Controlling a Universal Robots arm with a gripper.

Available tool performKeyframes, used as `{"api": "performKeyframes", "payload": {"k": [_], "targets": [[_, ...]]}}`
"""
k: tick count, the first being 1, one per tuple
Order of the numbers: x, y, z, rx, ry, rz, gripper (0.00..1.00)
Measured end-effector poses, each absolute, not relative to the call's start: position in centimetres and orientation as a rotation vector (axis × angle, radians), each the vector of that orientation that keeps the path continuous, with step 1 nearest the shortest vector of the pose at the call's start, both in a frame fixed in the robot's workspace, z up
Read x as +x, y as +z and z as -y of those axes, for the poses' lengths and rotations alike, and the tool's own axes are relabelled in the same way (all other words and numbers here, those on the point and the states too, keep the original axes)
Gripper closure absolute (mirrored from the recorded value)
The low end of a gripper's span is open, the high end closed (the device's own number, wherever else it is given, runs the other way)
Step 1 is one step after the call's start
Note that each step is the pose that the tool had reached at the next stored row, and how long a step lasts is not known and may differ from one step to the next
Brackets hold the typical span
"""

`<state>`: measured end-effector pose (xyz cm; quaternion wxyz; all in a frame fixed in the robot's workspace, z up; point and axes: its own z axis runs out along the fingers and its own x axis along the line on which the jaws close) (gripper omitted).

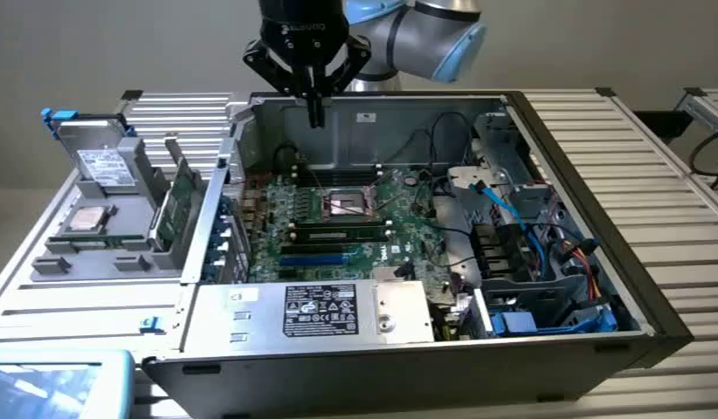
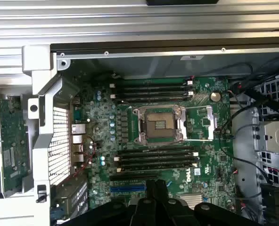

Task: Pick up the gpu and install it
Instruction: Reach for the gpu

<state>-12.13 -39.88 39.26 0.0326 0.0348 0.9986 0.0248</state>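
Observation:
The gpu [image 1: 178,205] stands on edge in a grey holder tray [image 1: 56,262] outside the case, at the exterior view's left; its green circuit-board face shows. The wrist view has the gpu [image 2: 10,146] beside the case wall. My gripper [image 1: 316,109] hangs above the far end of the open computer case [image 1: 592,253], well apart from the gpu, fingers shut with nothing between them. In the wrist view the gripper [image 2: 157,188] hovers over the green motherboard [image 2: 210,155], near a blue expansion slot [image 2: 127,188].
The tray also holds a silver drive with a white label [image 1: 103,166] and a processor chip [image 1: 86,218]. Inside the case are an open processor socket [image 1: 341,205], a silver power supply [image 1: 307,310], and cables and a drive cage [image 1: 534,227] at the exterior view's right.

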Motion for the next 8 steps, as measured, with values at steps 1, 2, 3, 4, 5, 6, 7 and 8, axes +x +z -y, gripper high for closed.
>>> {"api": "performKeyframes", "payload": {"k": [1, 2, 3, 4, 5, 6, 7, 8], "targets": [[-12.13, 39.26, 39.88, 0.107, 0.076, -3.073, 0.88], [-12.13, 39.26, 39.88, 0.107, 0.076, -3.073, 0.88], [-12.13, 39.27, 39.88, 0.107, 0.076, -3.073, 0.88], [-12.15, 39.26, 39.88, 0.107, 0.077, -3.073, 0.88], [-12.18, 39.26, 39.88, 0.107, 0.076, -3.073, 0.88], [-12.26, 39.26, 39.88, 0.107, 0.076, -3.072, 0.88], [-12.40, 39.27, 39.88, 0.107, 0.076, -3.072, 0.88], [-12.64, 39.26, 39.88, 0.107, 0.076, -3.072, 0.88]]}}
